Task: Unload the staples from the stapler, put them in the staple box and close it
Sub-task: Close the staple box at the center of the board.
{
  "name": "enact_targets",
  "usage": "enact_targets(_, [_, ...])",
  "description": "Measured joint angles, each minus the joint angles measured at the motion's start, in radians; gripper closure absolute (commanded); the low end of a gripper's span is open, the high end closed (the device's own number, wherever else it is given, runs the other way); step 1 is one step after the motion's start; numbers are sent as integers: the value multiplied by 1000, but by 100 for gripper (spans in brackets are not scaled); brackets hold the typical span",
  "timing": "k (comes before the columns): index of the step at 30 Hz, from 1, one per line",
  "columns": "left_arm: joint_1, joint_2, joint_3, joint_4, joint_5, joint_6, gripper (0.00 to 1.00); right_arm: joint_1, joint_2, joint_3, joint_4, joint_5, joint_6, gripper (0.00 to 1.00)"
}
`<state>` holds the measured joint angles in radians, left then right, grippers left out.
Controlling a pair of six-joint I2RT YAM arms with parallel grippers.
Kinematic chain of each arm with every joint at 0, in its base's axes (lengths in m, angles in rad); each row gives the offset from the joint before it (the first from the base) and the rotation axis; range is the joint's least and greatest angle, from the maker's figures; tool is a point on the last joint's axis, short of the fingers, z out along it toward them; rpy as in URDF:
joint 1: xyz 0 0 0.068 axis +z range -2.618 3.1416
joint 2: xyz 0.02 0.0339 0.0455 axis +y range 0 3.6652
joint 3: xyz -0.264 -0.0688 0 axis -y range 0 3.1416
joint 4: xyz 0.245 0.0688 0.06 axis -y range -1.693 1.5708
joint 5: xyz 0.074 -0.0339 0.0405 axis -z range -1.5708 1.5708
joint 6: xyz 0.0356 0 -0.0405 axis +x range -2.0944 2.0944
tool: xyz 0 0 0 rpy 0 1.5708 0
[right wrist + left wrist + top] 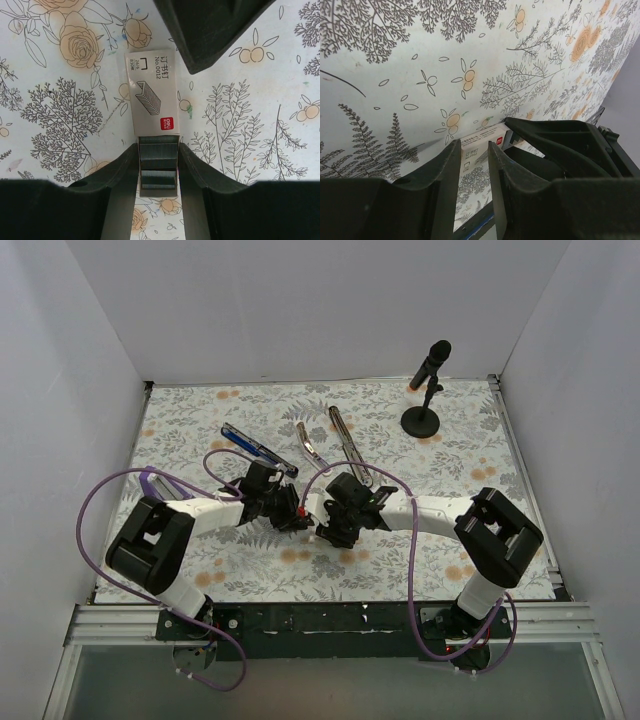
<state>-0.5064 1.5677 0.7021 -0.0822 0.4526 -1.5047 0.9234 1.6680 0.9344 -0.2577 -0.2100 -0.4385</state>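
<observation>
Black grippers, two of them, meet nose to nose in the middle of the table. The right gripper (158,149) has its jaws squeezed on the dark drawer (158,156) that sticks out of one small staple box (150,95). The left gripper (474,145) has its jaws close together at the other end of that box, but I cannot tell if they hold it.

Three separate long things like staplers lie on the far side of the grippers, spread like a fan. The blue-and-black one (258,450) points far left and a silver one (347,445) is on the right. No gripper touches them.

One black microphone (428,370) stands on a round foot at the far right.

A white cloth (200,410) with grey leaves and orange flowers covers the table. Three plain white walls (300,300) stand around it. Each arm has one purple cable (95,495).
</observation>
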Motion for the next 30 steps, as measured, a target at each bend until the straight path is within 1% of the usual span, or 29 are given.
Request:
enact_targets(14, [-9,0,-8,-10,-14,0,71,0,-1,0,-3,-9,-14,57])
enact_targets(23, [-17,1,-35,16,0,-11,78,12,-19,-23,0,-34,-37,57])
enact_targets(30, [-28,11,-42,35,5,-23,78,22,-27,-34,5,-37,-40,57])
